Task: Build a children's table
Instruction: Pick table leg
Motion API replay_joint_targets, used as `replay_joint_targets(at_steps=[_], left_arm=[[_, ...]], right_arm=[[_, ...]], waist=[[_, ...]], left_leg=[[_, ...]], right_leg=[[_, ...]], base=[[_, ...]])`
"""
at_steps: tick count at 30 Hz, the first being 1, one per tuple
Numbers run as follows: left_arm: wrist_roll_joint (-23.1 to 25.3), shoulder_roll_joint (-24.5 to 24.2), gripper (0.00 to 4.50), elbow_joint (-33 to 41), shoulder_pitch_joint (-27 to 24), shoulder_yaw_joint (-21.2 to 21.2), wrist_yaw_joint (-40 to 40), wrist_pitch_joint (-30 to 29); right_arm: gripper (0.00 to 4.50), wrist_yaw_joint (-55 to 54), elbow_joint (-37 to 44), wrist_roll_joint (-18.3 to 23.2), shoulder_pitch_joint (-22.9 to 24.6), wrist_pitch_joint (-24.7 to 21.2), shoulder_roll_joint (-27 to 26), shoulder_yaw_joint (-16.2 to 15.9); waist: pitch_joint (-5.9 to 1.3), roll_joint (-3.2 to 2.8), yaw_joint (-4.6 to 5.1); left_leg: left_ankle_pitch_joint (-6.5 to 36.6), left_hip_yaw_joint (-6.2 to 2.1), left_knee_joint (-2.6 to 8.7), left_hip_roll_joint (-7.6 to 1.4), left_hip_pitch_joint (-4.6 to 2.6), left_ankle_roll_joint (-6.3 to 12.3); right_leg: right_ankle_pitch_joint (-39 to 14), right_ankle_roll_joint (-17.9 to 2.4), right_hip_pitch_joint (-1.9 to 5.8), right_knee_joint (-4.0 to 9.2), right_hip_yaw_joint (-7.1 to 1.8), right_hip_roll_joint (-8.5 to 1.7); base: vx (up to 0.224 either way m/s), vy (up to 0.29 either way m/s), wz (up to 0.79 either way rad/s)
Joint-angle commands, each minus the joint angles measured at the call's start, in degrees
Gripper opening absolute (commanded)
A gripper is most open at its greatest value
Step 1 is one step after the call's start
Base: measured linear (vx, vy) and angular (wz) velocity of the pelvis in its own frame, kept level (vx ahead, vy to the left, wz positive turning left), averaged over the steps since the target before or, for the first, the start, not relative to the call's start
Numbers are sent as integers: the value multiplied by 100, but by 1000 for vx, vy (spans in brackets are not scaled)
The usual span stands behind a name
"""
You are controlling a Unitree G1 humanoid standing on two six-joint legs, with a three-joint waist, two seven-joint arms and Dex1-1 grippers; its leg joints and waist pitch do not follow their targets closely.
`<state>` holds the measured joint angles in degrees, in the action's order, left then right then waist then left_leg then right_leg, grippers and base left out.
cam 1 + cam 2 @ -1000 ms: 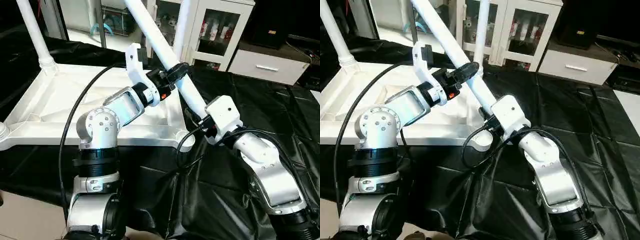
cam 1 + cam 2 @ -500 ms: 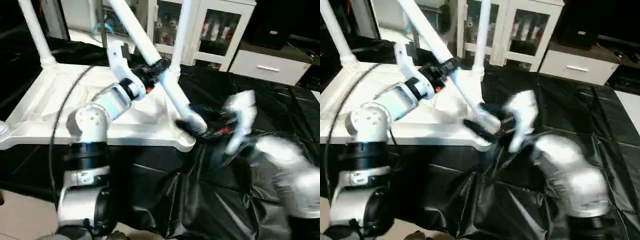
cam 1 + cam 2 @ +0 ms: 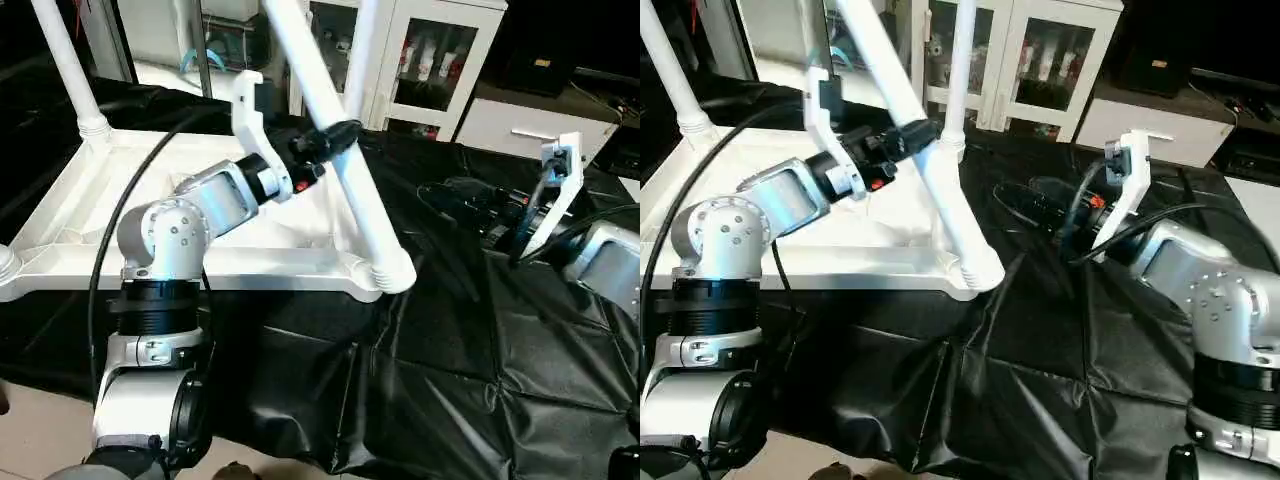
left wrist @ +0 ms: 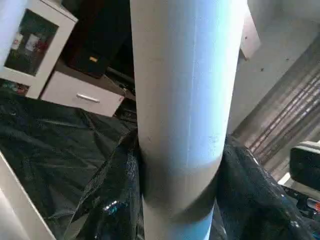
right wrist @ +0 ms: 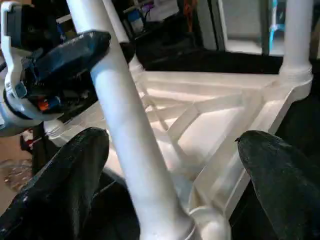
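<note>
Since right end effector (image 3: pixel 1025 205) released, spread | left end effector (image 3: pixel 330 135) pinching leg (image 3: pixel 345 170)

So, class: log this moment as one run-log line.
stage: seating leg at near corner socket | left end effector: gripping leg | right end effector: open, off leg | tabletop: upside down

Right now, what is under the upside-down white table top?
The table top lies on the black cover of the work table, which also hangs over the near edge. Whatever lies directly beneath the top is hidden by it.
</note>
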<state>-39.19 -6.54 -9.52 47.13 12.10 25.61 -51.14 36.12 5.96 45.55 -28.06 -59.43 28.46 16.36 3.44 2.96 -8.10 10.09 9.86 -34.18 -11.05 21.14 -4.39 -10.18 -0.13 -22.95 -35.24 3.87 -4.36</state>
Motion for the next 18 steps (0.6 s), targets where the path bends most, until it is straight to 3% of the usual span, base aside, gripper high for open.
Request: replay_joint_targets(at_steps=[1,6,11,14,16,18], left_arm=[[-86,-52,177,121,128,-89,110,-49],[-154,-77,177,187,114,-111,247,-148],[-49,-531,177,571,-11,-831,1227,-84],[-48,-715,177,718,-17,-1103,1659,-73],[-19,-895,177,844,24,-1387,2129,-1],[-8,-915,177,844,54,-1432,2188,3]], right_arm=[[450,14,44,63,-115,-253,54,105],[450,81,225,295,-8,-451,136,-45],[450,822,889,-88,159,321,459,-704],[450,1047,971,-214,158,466,500,-895],[450,1333,926,-398,259,577,654,-1258],[450,1430,931,-431,294,590,712,-1377]], waist=[[-413,9,-7],[-419,5,-18],[-416,-10,-45],[-395,-3,-17],[-388,1,-18],[-378,-5,-14]], left_leg=[[799,-35,380,-154,-65,-103],[792,-40,383,-168,-64,-141],[842,-46,401,-185,-74,-167],[906,-38,406,-187,-69,-184],[957,-36,411,-184,-75,-186],[1013,-31,411,-183,-72,-197]], right_leg=[[-1113,-925,327,412,-240,-362],[-1122,-879,319,405,-239,-370],[-1149,-744,305,405,-246,-376],[-1245,-814,292,406,-252,-379],[-1403,-812,286,425,-252,-381],[-1464,-796,287,435,-263,-378]], base=[[0,0,0],[0,0,0],[0,0,0],[0,0,0],[0,0,0],[0,0,0]])
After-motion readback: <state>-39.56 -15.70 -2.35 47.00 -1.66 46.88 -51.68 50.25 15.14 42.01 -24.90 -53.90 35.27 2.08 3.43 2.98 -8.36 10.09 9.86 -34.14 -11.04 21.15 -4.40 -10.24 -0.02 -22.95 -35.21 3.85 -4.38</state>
